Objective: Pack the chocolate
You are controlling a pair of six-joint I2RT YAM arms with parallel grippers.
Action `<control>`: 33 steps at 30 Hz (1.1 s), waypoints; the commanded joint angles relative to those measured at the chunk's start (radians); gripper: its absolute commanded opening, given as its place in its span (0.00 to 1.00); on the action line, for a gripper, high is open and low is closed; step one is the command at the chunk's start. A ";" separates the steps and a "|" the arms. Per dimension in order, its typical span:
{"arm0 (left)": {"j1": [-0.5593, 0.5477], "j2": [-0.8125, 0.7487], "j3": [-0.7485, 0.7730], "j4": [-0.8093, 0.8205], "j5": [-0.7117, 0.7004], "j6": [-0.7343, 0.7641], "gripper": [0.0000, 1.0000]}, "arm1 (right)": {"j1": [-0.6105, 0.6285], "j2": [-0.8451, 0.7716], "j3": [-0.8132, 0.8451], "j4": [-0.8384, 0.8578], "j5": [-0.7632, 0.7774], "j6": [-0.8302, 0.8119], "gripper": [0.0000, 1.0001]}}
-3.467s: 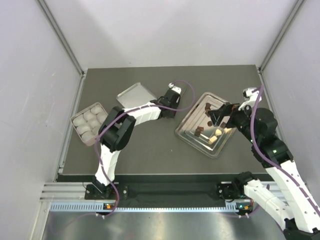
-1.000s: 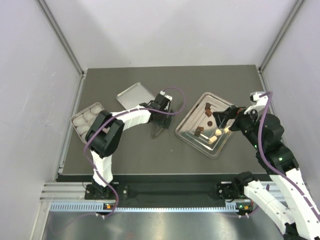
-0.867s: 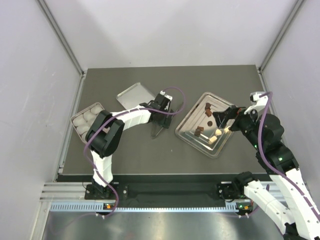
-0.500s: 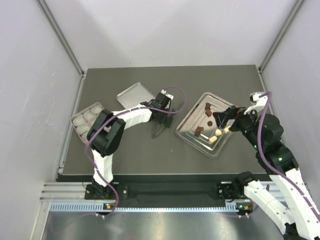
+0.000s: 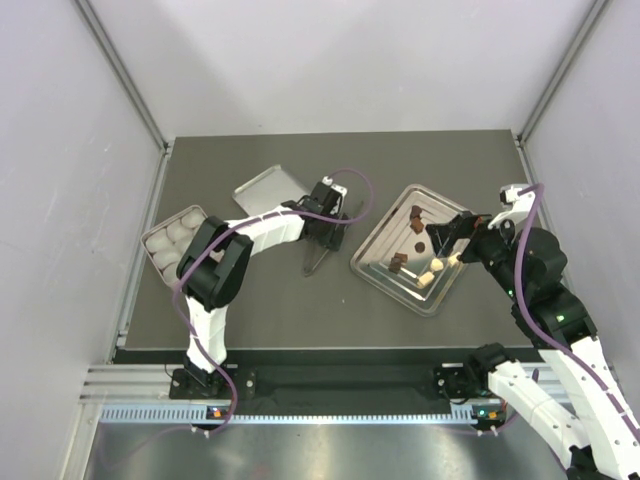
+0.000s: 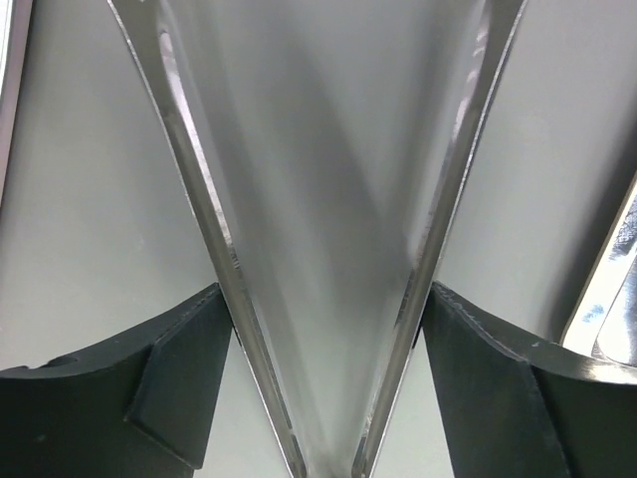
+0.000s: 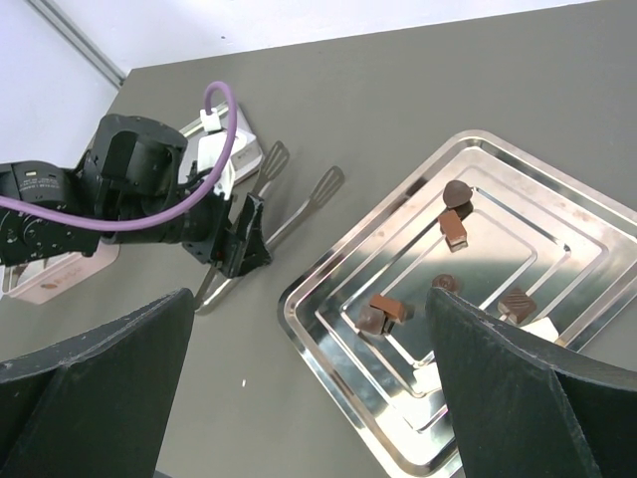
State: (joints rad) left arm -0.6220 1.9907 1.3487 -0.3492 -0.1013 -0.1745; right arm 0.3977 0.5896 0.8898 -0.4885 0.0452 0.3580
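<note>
Dark grey tabletop fills a white-walled booth, seen from above and from each wrist.

The left gripper (image 6: 325,299) is clamped on a pair of metal tongs (image 6: 194,179). Its two black fingers (image 6: 169,388) press against the outer sides of the tongs' two arms, which spread into a V away from the wrist camera. From above, the tongs lie low over the table near its middle, with their tips pointing towards the far edge.

The right gripper (image 7: 311,295) hovers over a large steel tray (image 7: 328,344) with its fingers (image 7: 90,398) spread wide apart, holding nothing.

The chocolate (image 7: 455,229) lies loose in this tray, below the right gripper and mostly towards its right finger. It is well apart from the left gripper, which sits beyond the tray's left rim. The pieces are small and scattered, not touching the fingers. Several are dark brown, including a rounded one at the far side, a blocky one just beside it, a flat disc, a square piece and a pair lying together. Two cream-white pieces sit near the right finger, partly hidden by it.

Further out, a small flat steel tray (image 5: 268,188) rests behind the left gripper. A white moulded box (image 5: 178,240) with rounded cups sits at the table's left edge.
</note>
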 commanded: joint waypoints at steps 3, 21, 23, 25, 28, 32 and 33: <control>0.010 -0.015 0.020 -0.098 -0.038 0.010 0.75 | 0.015 0.007 0.006 0.016 0.008 -0.011 1.00; -0.002 -0.251 0.276 -0.491 -0.028 -0.016 0.62 | 0.015 -0.005 0.001 0.014 -0.018 0.024 1.00; -0.010 -0.271 0.277 -0.502 -0.018 -0.020 0.61 | 0.015 -0.008 0.003 0.013 -0.018 0.025 1.00; -0.015 -0.289 0.279 -0.507 -0.012 -0.022 0.61 | 0.013 -0.010 0.003 0.010 -0.019 0.025 1.00; -0.024 -0.309 0.279 -0.502 0.020 -0.016 0.59 | 0.013 -0.013 0.005 0.004 -0.018 0.024 1.00; -0.050 -0.323 0.264 -0.470 0.063 -0.020 0.57 | 0.015 -0.016 0.017 -0.007 -0.002 0.015 1.00; -0.070 -0.325 0.257 -0.461 0.060 -0.028 0.57 | 0.015 -0.017 0.021 -0.012 0.011 0.012 1.00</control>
State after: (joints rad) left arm -0.6571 1.7298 1.5970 -0.8410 -0.0711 -0.1883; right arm 0.3977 0.5873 0.8898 -0.5056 0.0338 0.3706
